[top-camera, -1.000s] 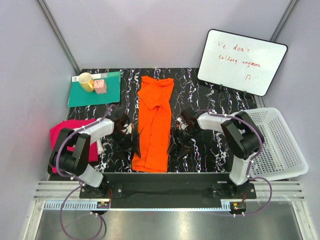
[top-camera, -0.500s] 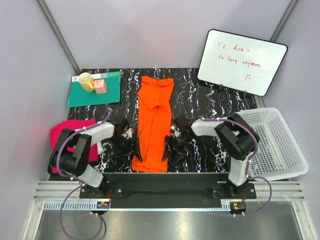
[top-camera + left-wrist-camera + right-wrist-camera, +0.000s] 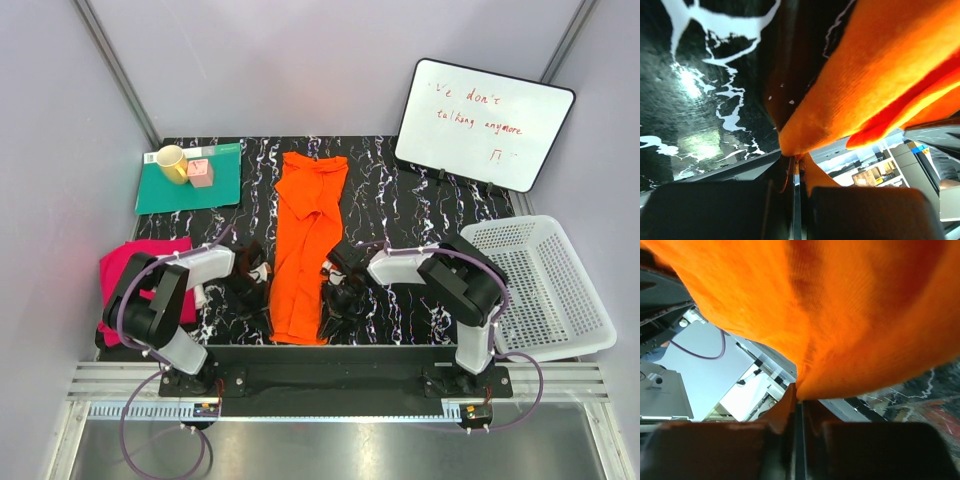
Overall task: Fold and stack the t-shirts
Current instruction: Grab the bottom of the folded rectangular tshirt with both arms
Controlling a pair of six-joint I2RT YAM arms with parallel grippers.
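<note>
Step in hand: grabbing the near hem of the orange t-shirt [image 3: 306, 235] for the lengthwise fold. It lies as a long narrow strip mid-table, collar end far, hem near

My left pincer [image 3: 262, 298] is pressed together on the hem's left corner; the left wrist cam shows the cloth edge nipped between the jaws. My right pincer [image 3: 335, 302] is pinching the right corner the same way, w/ cloth bunched right at the jaw line in the right wrist cam. Both sit low on the table [image 3: 400, 310]

Next, I'd say: lift both corners together, carry them far toward the collar, lay them down level. The arms need matched height and pace or the strip skews. Grip is thin, only an edge, so it may slip

Pink t-shirt [image 3: 125, 275] is folded flat at near left beside my left arm, so approx. halfway

Around:
- green mat [image 3: 160, 195] far left w/ yellow mug [image 3: 171, 161] and pink block [image 3: 200, 173] on it
- whiteboard [image 3: 485, 120] far right
- white basket [image 3: 560, 290] right

None of these is in the fold path
</note>
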